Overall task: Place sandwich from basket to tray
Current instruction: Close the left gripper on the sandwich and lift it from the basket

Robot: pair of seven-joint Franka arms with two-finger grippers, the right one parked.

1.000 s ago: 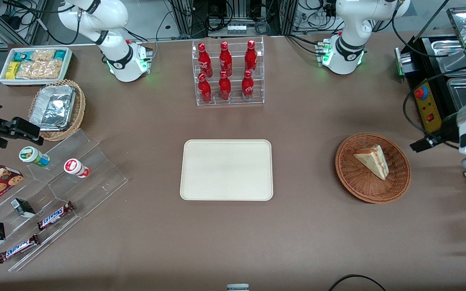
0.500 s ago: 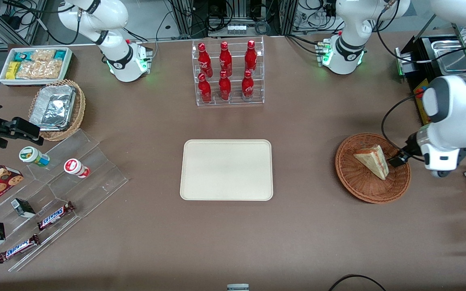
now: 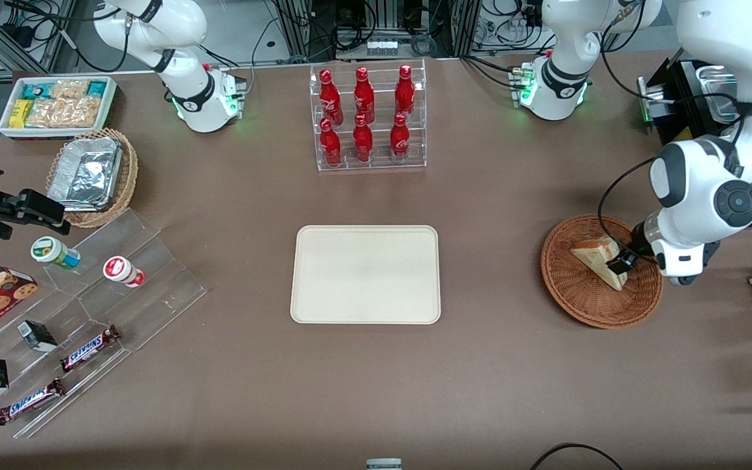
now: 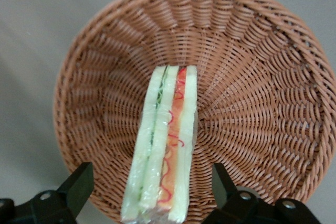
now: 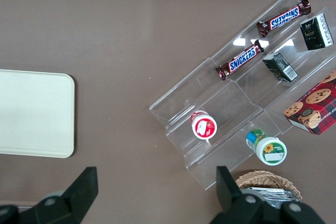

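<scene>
Right now the gripper [image 3: 619,264] hangs low over the basket [image 3: 578,297], at the rim side nearest the working arm's end of the desk [image 3: 493,378]. From the wrist camera the two black fingers [image 4: 79,182] stand wide apart, one to each side of the sandwich [image 4: 167,145], and neither one touches the bread; nothing is held. The sandwich sits between them with clear gaps on both sides.

Down in the basket, the sandwich [image 3: 601,260] lies on the woven floor, a pale wedge wrapped in clear film. Its cut edge faces the wrist camera, showing green, pink and red filling layers between the slices. In the front view one dark fingertip overlaps the wedge's edge toward the working arm, but whether it touches the wedge I cannot tell from there.

Meanwhile the tray [image 3: 365,274] rests flat at the middle of the desk, cream-beige, well apart from the basket, with bare brown desk between the two. A clear rack of red bottles [image 3: 368,117] stands farther from the front camera than the tray. Toward the parked arm's end, a clear stepped display [image 3: 115,307] carries chocolate bars and small pots.
</scene>
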